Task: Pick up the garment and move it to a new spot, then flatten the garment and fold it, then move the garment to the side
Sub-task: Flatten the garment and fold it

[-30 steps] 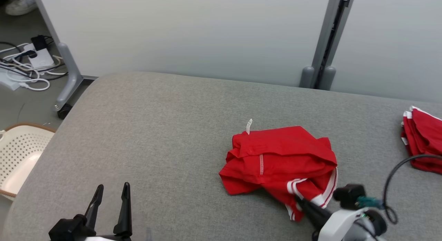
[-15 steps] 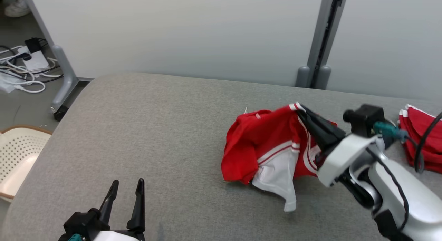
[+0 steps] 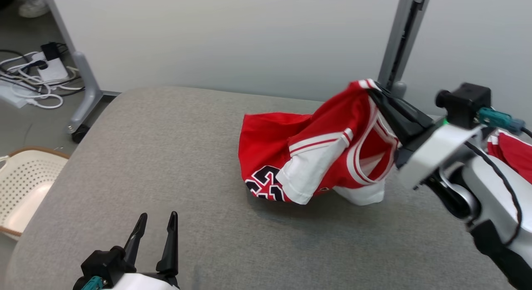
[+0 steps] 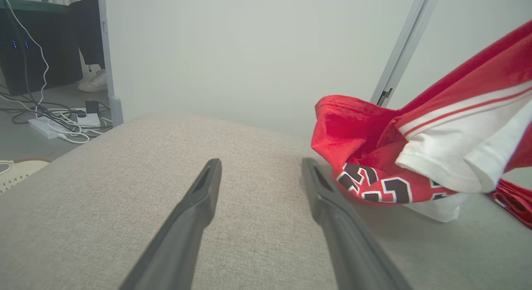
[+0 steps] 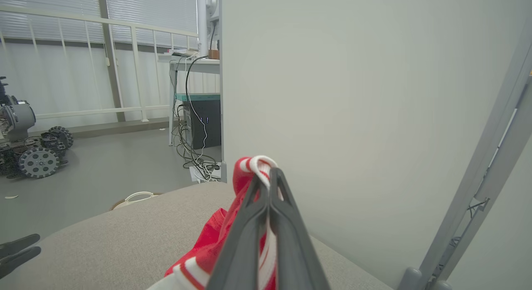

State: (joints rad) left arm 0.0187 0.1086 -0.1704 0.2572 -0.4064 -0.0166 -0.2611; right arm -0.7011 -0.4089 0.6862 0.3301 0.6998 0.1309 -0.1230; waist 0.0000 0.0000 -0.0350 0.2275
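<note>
Perforated cream basket (image 3: 25, 178), tangled floor cables (image 3: 33, 80), grey partition post (image 3: 401, 36)

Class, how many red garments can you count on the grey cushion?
2. One jersey hangs from the shut right gripper, its lower part on the cushion; another red garment lies at the right edge, behind the right arm. More may be hidden there.

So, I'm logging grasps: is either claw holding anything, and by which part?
The right claw is shut on the red jersey, pinching its white-striped trim edge; the rest of the cloth hangs below. The left claw is open and empty.
</note>
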